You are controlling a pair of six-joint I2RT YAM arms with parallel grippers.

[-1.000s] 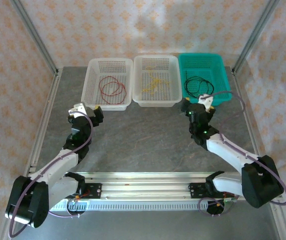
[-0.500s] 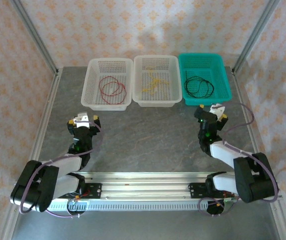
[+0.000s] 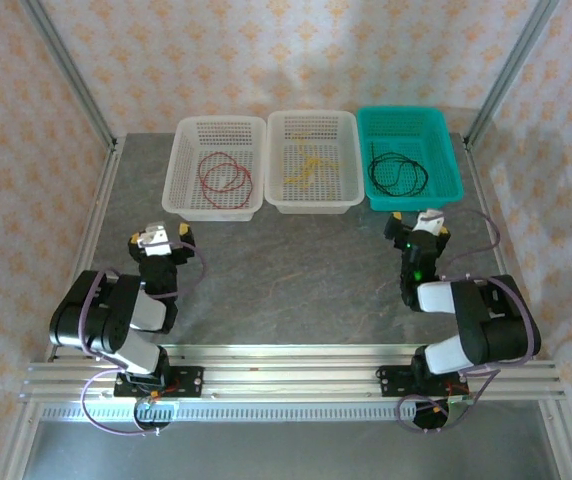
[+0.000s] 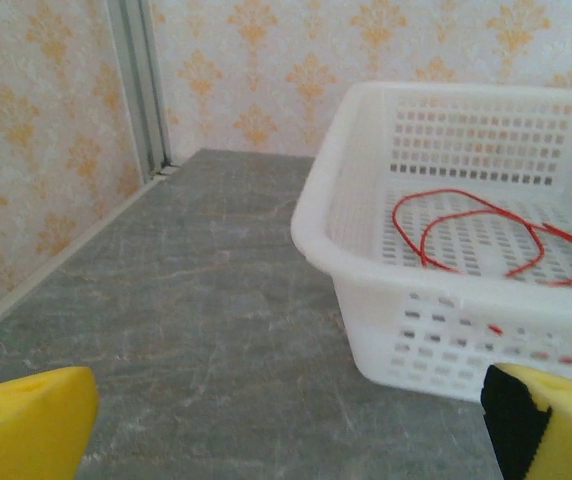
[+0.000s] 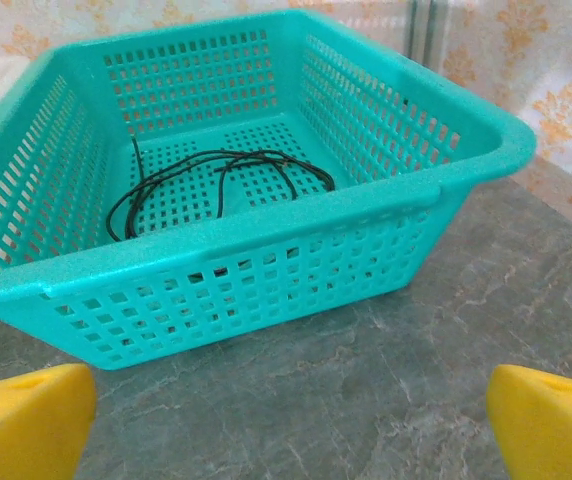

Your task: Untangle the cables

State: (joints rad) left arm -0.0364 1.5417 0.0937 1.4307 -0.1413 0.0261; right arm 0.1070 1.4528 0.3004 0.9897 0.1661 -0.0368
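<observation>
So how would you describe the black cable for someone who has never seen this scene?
Three baskets line the far edge of the grey table. In the rightmost, the teal basket, lies the black cable, a loose coil. The red cable and yellow cable sit in white baskets left of it.

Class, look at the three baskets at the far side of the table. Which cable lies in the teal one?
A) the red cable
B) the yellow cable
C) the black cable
C: the black cable lies looped on the floor of the teal basket.
</observation>
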